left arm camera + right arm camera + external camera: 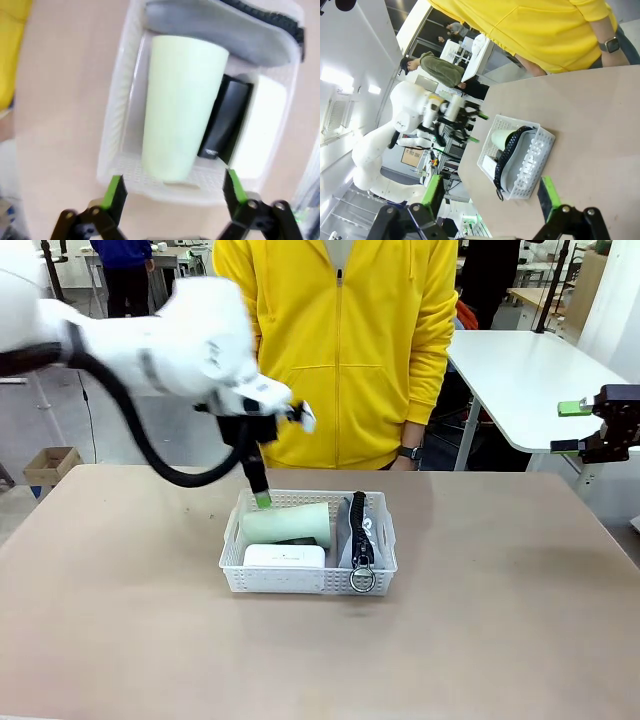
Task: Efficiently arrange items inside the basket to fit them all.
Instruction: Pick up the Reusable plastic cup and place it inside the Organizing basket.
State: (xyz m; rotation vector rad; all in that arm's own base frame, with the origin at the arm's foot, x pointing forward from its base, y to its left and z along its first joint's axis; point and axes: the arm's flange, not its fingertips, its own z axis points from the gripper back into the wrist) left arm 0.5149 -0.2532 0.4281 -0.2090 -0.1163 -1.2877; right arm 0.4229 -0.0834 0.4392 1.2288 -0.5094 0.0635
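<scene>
White left arm: reaches in from the left, its left gripper [262, 495] hanging over the basket's far-left edge, jaws spread wide, nothing held.
Basket [240, 576]: mid-table, white, perforated, in front of a person in a yellow jacket [340, 350].
Cup [288, 524]: pale green, lying on its side in the basket's left part.
Box [285, 556]: flat, white, at the near wall, just in front of the cup.
Stapler [226, 125]: black, wedged between cup and box.
Pouch [362, 530]: grey, on edge along the basket's right side, ring [362, 580] at the near end.
Right gripper [570, 428]: off the table's right edge, raised, jaws apart, empty.
</scene>
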